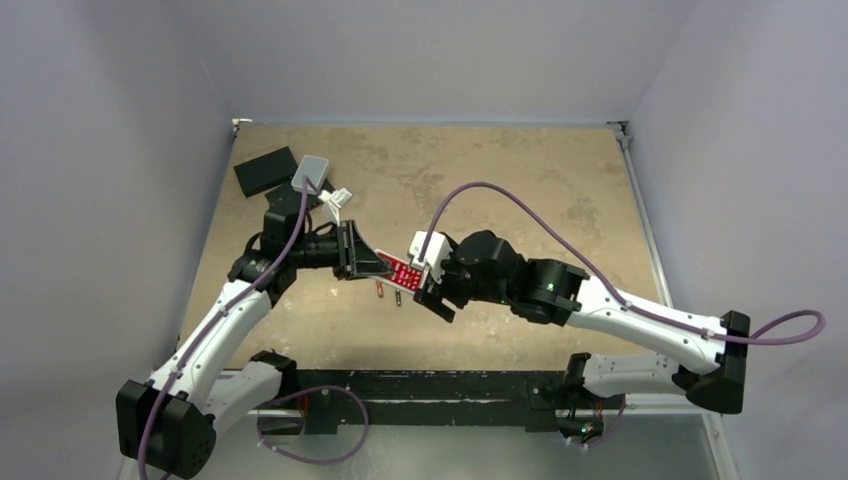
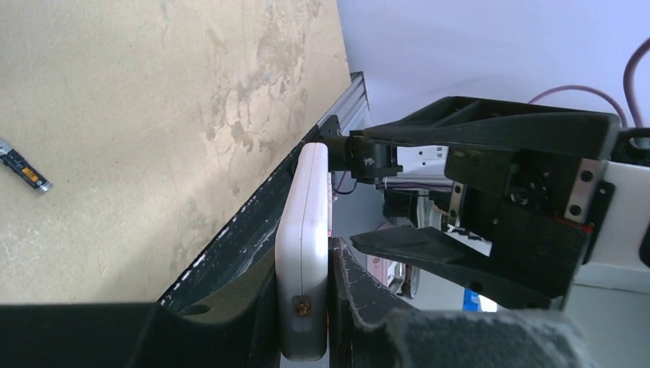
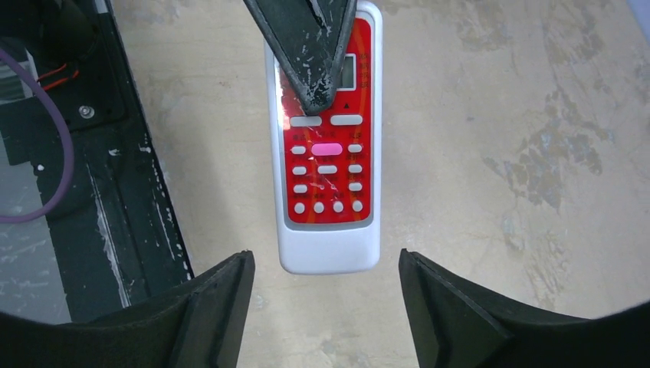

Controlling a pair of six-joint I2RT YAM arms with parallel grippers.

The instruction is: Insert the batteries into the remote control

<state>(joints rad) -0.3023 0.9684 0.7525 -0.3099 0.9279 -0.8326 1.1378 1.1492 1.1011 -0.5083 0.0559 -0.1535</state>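
Note:
The remote control (image 1: 401,270) hangs above the table, its red button face up. My left gripper (image 1: 372,262) is shut on its display end. In the left wrist view the remote control (image 2: 303,245) shows edge-on, pinched flat between the two pads of the left gripper (image 2: 303,314). My right gripper (image 3: 323,285) is open, and the remote control's (image 3: 326,176) white bottom end sits just short of its fingertips, untouched. Two batteries (image 1: 380,291) (image 1: 398,298) lie on the table under the remote. One battery (image 2: 24,172) shows at far left in the left wrist view.
A flat black slab (image 1: 265,170) lies at the table's back left. The black front rail (image 3: 123,207) runs along the near edge.

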